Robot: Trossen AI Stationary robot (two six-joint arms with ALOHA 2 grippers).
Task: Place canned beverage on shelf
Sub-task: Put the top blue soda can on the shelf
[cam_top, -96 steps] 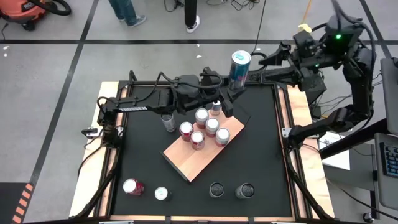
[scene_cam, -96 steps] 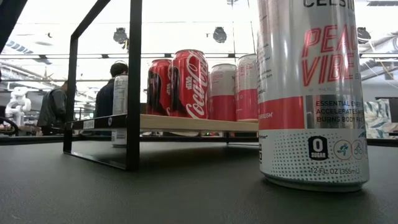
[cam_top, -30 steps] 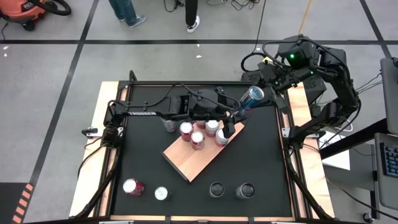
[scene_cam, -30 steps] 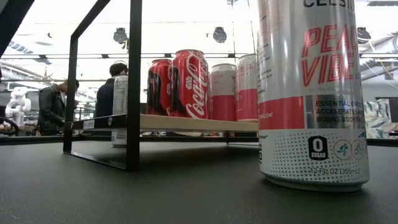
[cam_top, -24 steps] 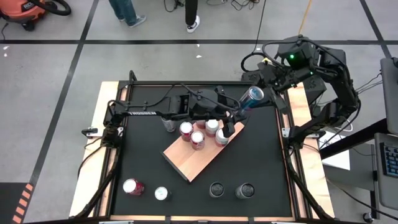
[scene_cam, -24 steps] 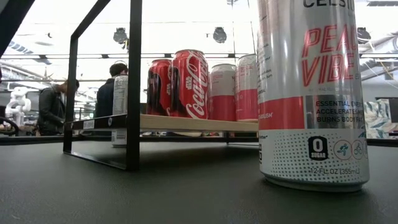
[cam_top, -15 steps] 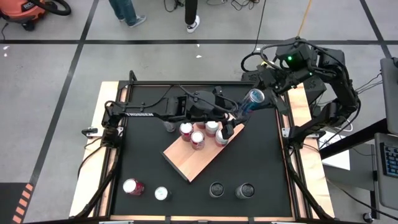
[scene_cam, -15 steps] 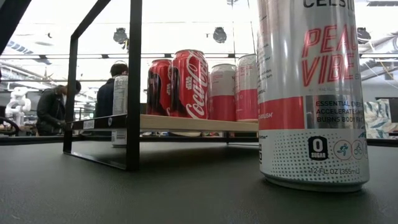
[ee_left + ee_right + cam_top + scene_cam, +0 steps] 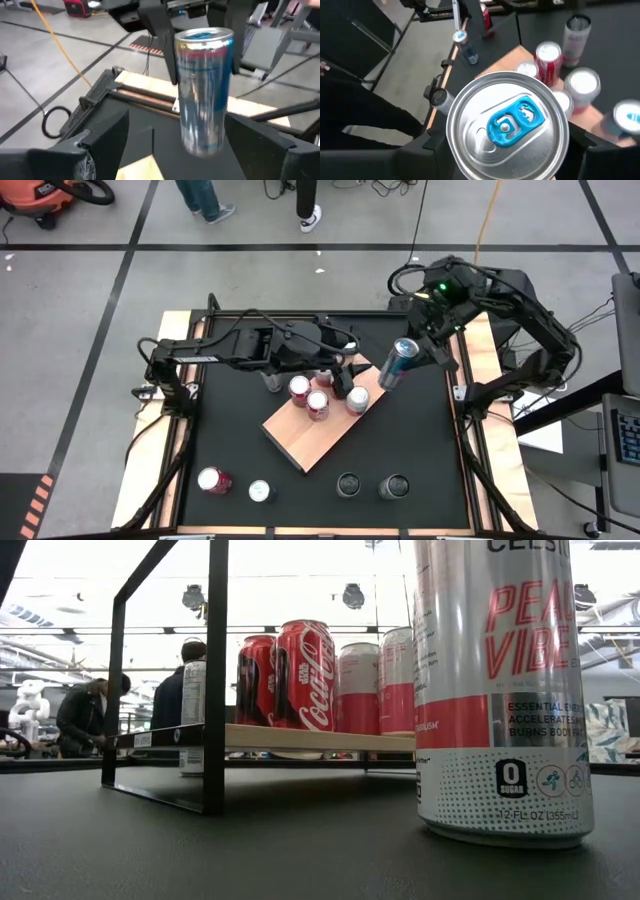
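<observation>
Black bench (image 9: 420, 440) carries everything we see here. Near its front left corner stand two cans, a red one (image 9: 214, 480) and a silver one (image 9: 260, 491). Toward the middle lies the shelf (image 9: 300, 442), a light wooden board set at an angle, with several red and pale cans (image 9: 318, 404) clustered on its far end. Our left gripper (image 9: 352, 373) reaches over that far end, its fingers spread wide and holding nothing; in its wrist view the blue can hangs upright between and beyond the two dark fingers (image 9: 107, 132), touching neither. Further right, our right gripper (image 9: 418, 350) is clamped on the blue-topped can (image 9: 398, 362), which is tilted in the air just off the shelf's far right corner and not yet set on the board. Two dark-topped cans (image 9: 349, 484) stand near the bench's front edge, right of centre.
</observation>
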